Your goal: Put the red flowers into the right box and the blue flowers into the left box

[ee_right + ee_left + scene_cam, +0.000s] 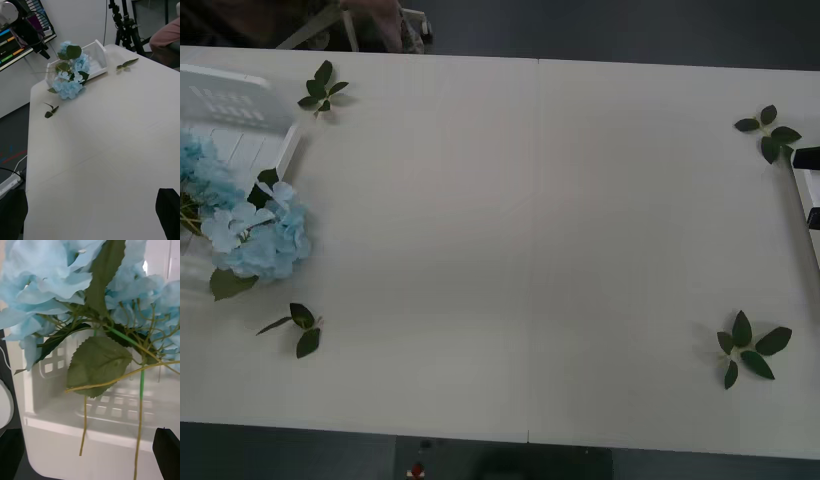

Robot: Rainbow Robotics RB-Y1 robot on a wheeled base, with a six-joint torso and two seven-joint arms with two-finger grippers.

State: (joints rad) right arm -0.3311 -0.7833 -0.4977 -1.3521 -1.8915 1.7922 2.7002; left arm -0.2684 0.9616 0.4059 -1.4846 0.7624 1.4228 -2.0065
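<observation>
My left end effector (90,455) hangs just outside the left box (56,423), its black fingers (167,452) spread wide at the two corners of its own wrist view with nothing between them. Close ahead of it, the thin green stems and one broad leaf (98,363) of the blue flowers (45,285) slope down over the box's white rim, and the pale blue clusters sit above them. The faint grid in the base of the box shows behind the stems.

My right end effector (90,215) is held high above the surface (112,157), well apart from everything, and its dark fingers (168,213) are also spread and empty.

In the front view the blue flowers (255,235) lie at the far left of the surface (520,250), part inside the left box (285,150) and part spilling over its near right rim onto the surface. The right wrist view shows the same bunch (69,80) piled at the box (98,60) on the surface's distant corner. A thin pale edge of the right box (808,215) shows at the right border of the front view. Four loose leaf sprigs (752,347) lie scattered on the surface, two near each box. I can read no writing or labels on any of these things.
</observation>
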